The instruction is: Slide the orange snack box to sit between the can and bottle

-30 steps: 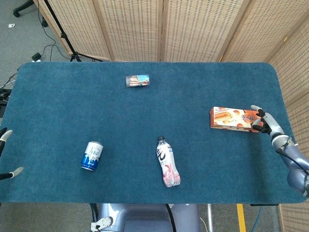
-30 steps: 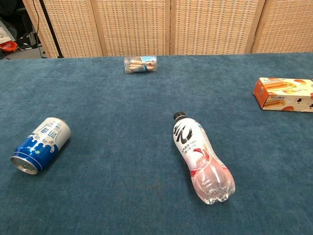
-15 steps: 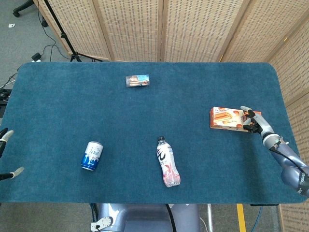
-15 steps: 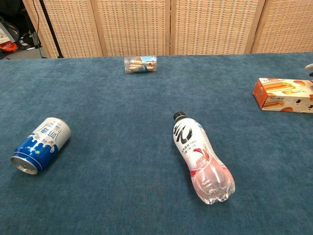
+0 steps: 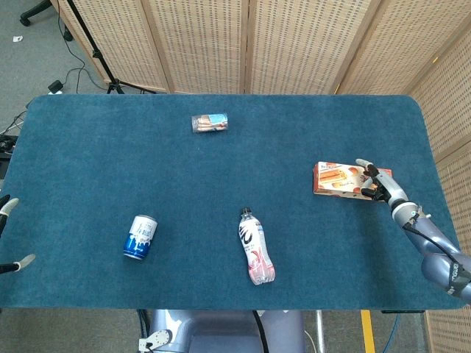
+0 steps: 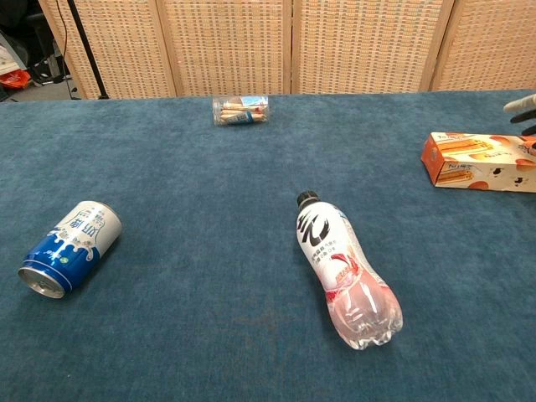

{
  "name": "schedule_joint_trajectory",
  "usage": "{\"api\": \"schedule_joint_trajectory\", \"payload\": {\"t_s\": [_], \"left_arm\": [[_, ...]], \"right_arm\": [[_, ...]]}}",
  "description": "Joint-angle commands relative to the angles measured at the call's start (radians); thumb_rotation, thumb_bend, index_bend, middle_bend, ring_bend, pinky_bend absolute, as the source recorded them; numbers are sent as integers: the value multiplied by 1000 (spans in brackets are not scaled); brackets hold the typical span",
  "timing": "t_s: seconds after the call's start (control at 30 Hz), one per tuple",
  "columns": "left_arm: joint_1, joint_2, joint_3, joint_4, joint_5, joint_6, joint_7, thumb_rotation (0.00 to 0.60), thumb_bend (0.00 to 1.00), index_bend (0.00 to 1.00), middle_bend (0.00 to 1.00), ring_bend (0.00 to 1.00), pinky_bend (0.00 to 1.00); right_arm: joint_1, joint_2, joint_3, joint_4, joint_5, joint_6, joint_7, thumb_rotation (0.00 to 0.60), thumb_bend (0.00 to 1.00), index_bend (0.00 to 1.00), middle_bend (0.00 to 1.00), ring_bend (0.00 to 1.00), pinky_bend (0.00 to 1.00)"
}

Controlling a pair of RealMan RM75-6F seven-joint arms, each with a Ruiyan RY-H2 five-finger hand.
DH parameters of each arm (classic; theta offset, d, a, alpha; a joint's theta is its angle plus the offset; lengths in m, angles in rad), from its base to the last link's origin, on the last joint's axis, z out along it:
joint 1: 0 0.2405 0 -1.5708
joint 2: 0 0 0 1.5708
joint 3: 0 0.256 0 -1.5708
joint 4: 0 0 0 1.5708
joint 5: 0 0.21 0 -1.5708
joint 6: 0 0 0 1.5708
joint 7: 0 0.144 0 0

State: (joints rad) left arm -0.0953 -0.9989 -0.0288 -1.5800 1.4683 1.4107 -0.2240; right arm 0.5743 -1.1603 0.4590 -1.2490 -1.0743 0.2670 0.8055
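**Inspector A:** Where is the flat orange cardboard snack box [image 5: 339, 180] sitting?

**Inspector B:** It is lying at the right of the head view on the blue carpeted table [image 5: 96, 158], well apart from the blue-and-white metal can [image 5: 140, 237] at the lower left and the clear plastic bottle with pink liquid [image 5: 255, 245] at the lower centre. Both of those are lying on their sides.

**Inspector A:** And the right hand [image 5: 380, 187]?

**Inspector B:** It is touching the box's right end, fingers spread against it. Whether it is gripping or merely pressing I cannot tell; the chest view is showing only fingertips [image 6: 521, 104] at its right edge.

**Inspector A:** The left hand [image 5: 9, 234]?

**Inspector B:** It is showing only partly at the left edge, fingers apart, holding nothing.

**Inspector A:** Anything else?

**Inspector B:** A small clear plastic tube of snacks [image 5: 210, 123] is lying at the upper centre.
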Motion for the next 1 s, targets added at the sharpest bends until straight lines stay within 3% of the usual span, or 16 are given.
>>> {"api": "schedule_joint_trajectory", "payload": {"t_s": [0.03,0.4,0.57,1.0], "left_arm": [[-2,-1,-1,-1,-1,-3,3,600,0,0,0,0,0],[-5,-4,2,-13,5,-5,28,600,0,0,0,0,0],[-7,-4,1,-15,0,-10,31,600,0,0,0,0,0],[-7,0,1,-12,-2,-12,18,600,0,0,0,0,0]], "right_arm": [[-19,37,3,22,10,51,-31,600,1000,3,0,0,60],[-19,-19,-43,259,96,-71,-17,600,1000,3,0,0,46],[-11,-62,-24,327,100,-160,-15,600,1000,3,0,0,46],[-23,-54,78,227,83,-225,-91,600,1000,3,39,0,46]]}}
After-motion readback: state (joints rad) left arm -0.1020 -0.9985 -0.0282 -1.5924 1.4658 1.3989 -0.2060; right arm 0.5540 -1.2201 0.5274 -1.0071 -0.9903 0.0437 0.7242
